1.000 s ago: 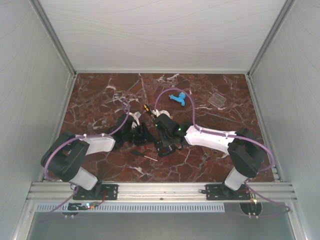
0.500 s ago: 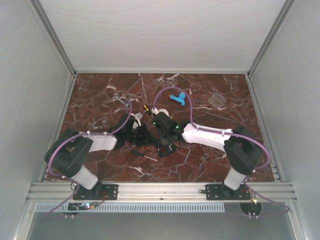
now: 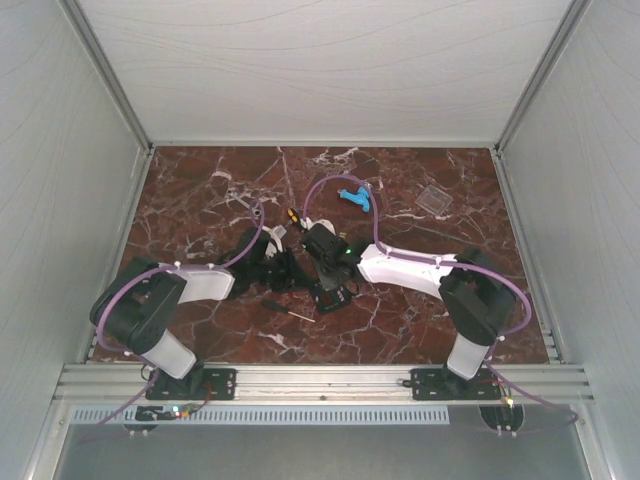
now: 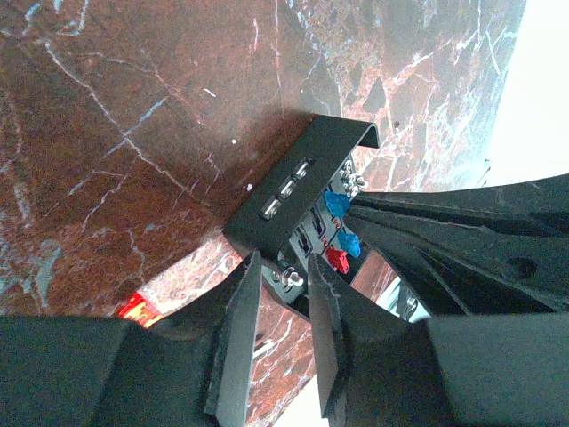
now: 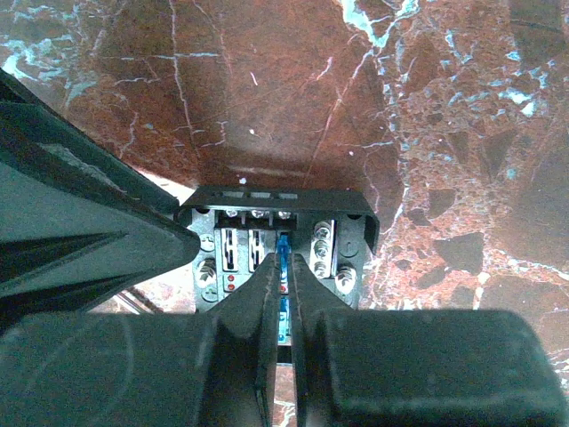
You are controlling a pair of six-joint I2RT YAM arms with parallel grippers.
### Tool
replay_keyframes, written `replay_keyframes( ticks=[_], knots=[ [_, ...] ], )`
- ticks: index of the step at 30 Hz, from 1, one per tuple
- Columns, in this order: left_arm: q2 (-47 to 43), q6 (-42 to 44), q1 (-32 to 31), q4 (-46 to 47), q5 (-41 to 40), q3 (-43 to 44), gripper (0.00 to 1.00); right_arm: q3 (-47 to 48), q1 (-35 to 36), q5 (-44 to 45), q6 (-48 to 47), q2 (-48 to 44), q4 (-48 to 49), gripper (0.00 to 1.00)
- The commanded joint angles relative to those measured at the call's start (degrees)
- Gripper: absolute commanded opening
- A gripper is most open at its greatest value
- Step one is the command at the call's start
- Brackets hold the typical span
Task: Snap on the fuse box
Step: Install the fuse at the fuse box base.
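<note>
Black plastic fuse box (image 3: 332, 298), square, cover off. Shows blue and red bits, metal strips and screw heads inside in the wrist views. Sits on the dark red marble surface (image 3: 200, 200) just nearer than its middle, between the two arms. Well apart at far right, flat on the marble, clear cover (image 3: 435, 198); beyond the box, light-blue piece (image 3: 355, 197). Low from the left, left gripper (image 4: 284, 271) extended, fingers a narrow gap apart astride the box's near edge; cannot tell whether pinching it. From the right, right gripper (image 5: 284, 261) stretched in, tipped down over the open top, fingers closed almost together, sliver of blue in the slit.
</note>
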Motion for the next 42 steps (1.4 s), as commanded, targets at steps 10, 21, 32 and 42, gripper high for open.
replay_keyframes(
  ticks=[10,21,32,42],
  knots=[
    [0.8,0.7,0.1,2.4,0.9,1.7,0.25,1.7,-2.2,-1.0,1.1,3.1,-5.5,0.00],
    [0.8,0.7,0.1,2.5,1.1,1.7,0.22,2.5,-2.5,-3.9,-0.4,7.9,-4.4,0.00],
    [0.7,0.7,0.1,2.6,1.0,1.4,0.20,1.0,-3.6,-1.6,-0.5,8.3,-5.0,0.00],
    [0.7,0.5,0.1,2.6,0.8,1.2,0.19,-4.1,-3.0,-2.2,-0.3,5.0,-6.2,0.00]
  ],
)
